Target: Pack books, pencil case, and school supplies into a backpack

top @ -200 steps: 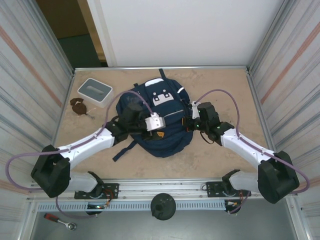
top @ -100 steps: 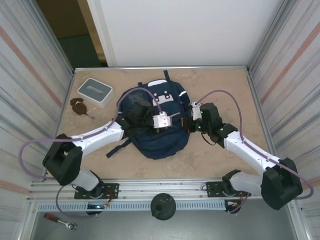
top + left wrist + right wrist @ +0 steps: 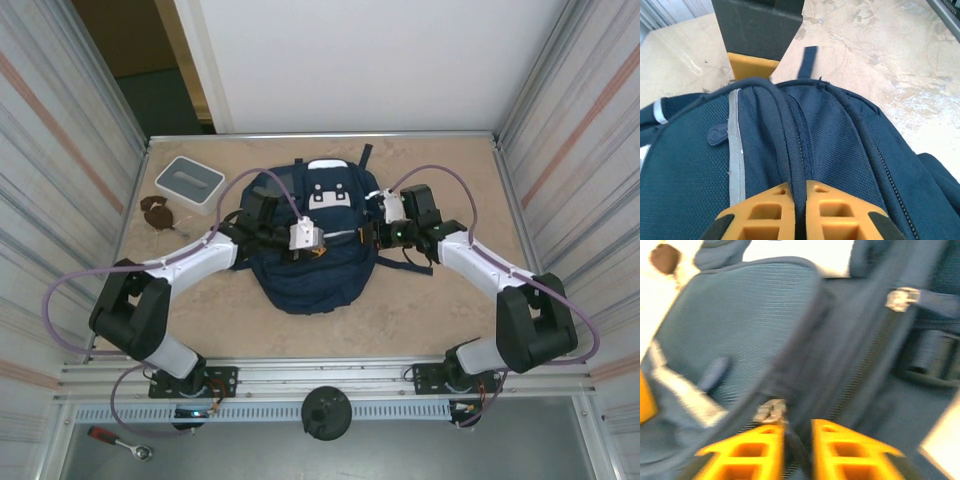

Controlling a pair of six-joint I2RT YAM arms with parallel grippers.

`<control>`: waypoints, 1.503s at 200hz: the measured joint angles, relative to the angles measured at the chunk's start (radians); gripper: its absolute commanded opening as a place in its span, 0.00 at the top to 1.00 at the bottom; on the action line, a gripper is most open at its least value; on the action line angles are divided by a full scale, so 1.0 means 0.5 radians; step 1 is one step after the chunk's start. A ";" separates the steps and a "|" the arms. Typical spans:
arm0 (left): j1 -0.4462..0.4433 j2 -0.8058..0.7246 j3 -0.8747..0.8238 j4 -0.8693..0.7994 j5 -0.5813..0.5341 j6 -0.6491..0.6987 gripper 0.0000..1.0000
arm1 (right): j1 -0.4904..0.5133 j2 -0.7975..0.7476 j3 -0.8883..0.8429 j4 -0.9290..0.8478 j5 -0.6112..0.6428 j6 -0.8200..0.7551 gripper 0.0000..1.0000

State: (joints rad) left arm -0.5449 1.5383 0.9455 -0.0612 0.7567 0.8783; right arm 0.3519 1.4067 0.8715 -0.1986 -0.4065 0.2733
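The backpack point(image 3: 318, 275) is lying in the middle of the bench point(image 3: 440, 310), nearer its far edge. Our left fingers point(image 3: 765, 212) are pinching a raised seam of its fabric, while our right fingers point(image 3: 840, 445) are standing slightly apart astride a fold by a zipper pull point(image 3: 771, 410), and we cannot tell whether they are gripping it. A white-and-grey box point(image 3: 190, 183) is sitting near the far left corner.
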 measured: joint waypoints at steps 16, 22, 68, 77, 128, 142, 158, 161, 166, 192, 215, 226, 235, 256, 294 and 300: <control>-0.001 -0.001 0.002 0.050 0.004 -0.117 0.39 | -0.061 -0.044 -0.001 -0.085 0.220 -0.002 0.44; -0.001 -0.008 -0.002 0.085 -0.012 -0.179 0.32 | -0.082 -0.075 -0.001 -0.125 0.311 -0.008 0.38; 0.050 -0.574 -0.463 0.607 -0.506 -0.847 0.06 | -0.118 -0.482 -0.066 -0.216 1.114 -0.019 0.01; 0.090 -0.740 -0.562 0.667 -0.726 -1.000 0.04 | -0.120 -0.545 -0.127 -0.160 1.279 -0.031 0.01; 0.533 -1.212 -1.043 0.778 -1.829 -1.492 0.01 | -0.246 -0.629 -0.777 0.525 1.797 -0.277 0.01; 0.710 -1.175 -1.145 0.793 -1.910 -1.550 0.01 | -0.337 -0.622 -0.938 0.696 1.746 -0.323 0.01; 0.899 -1.048 -1.241 0.900 -1.896 -1.609 0.01 | -0.463 -0.546 -1.022 0.898 1.659 -0.351 0.01; 0.932 -1.010 -1.259 0.939 -1.884 -1.621 0.01 | -0.479 -0.529 -1.031 0.939 1.644 -0.355 0.01; 0.966 -0.948 -1.279 0.987 -1.875 -1.633 0.01 | -0.499 -0.495 -1.040 1.005 1.620 -0.359 0.01; 1.009 -0.632 -1.301 1.192 -1.776 -1.659 0.01 | -0.522 -0.286 -1.048 1.357 1.482 -0.395 0.01; 1.009 -0.484 -1.265 1.308 -1.696 -1.660 0.01 | -0.526 -0.141 -1.047 1.559 1.366 -0.426 0.01; 1.009 -0.417 -1.243 1.400 -1.659 -1.657 0.01 | -0.538 -0.081 -1.047 1.662 1.305 -0.439 0.01; 1.009 -0.360 -1.225 1.476 -1.636 -1.653 0.01 | -0.553 -0.027 -1.046 1.749 1.263 -0.450 0.01; 1.009 -0.164 -1.189 1.659 -1.556 -1.630 0.01 | -0.603 0.100 -1.045 1.886 1.164 -0.460 0.01; 1.040 -0.028 -1.123 1.654 -1.472 -1.616 0.01 | -0.711 0.256 -1.025 2.031 1.025 -0.446 0.01; 1.041 -0.028 -1.115 1.656 -1.465 -1.616 0.01 | -0.723 0.262 -1.015 2.026 1.007 -0.442 0.01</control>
State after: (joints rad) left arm -0.0242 1.5242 0.3878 0.7670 0.0242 0.0704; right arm -0.0093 1.5379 0.3637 0.8146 0.0971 0.0525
